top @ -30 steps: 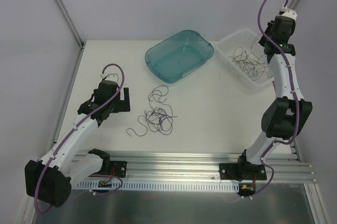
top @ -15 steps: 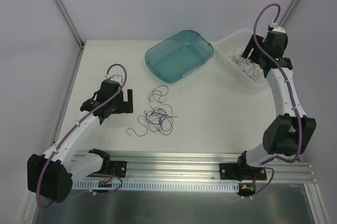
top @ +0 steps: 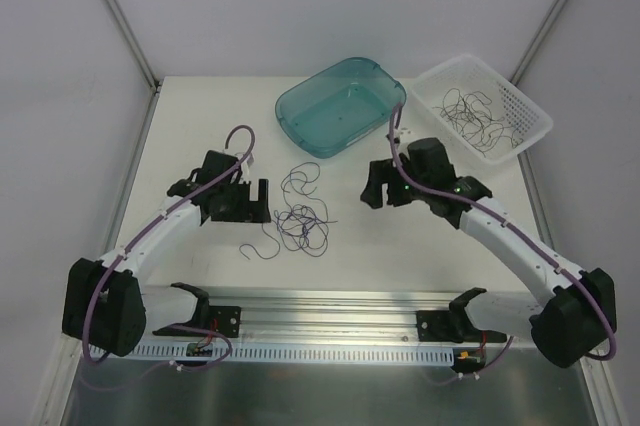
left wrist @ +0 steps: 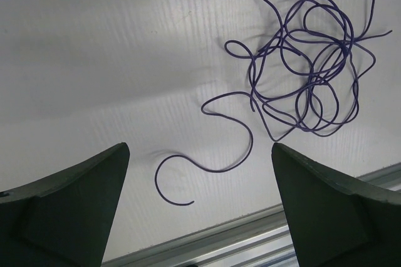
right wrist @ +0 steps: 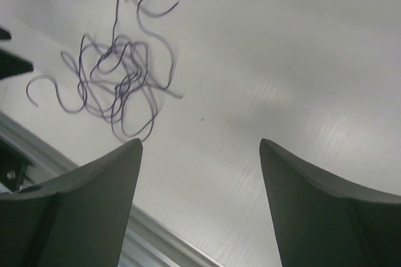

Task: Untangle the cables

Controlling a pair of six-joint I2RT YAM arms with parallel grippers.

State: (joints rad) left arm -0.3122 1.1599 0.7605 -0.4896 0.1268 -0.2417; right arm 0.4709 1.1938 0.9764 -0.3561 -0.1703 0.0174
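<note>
**Wiry cables point(top: 302, 214) in a loose knot**

Thin, curly purple strands lie bunched on the matte white table point(top: 200, 116), with 1 S-shaped strand loose beside them. The left gripper point(top: 262, 202) and right gripper point(top: 370, 186) flank the knot, both spread wide and holding nothing. More strands fill the perforated white basket point(top: 520, 111).

The left gripper point(left wrist: 199, 148) stands wide open, its two dark fingers point(left wrist: 69, 204) filling the lower left and lower right corners of the frame, apart from everything on the white table point(left wrist: 94, 47). In the upper right the thin purple cables point(left wrist: 310, 73) lie on the table in a loose knot of overlapping loops, and from its left side an S-shaped strand point(left wrist: 241, 157) curls down toward the lower middle, ending in a hook between the fingers. A metal rail point(left wrist: 250, 245) runs along the bottom edge.
</note>
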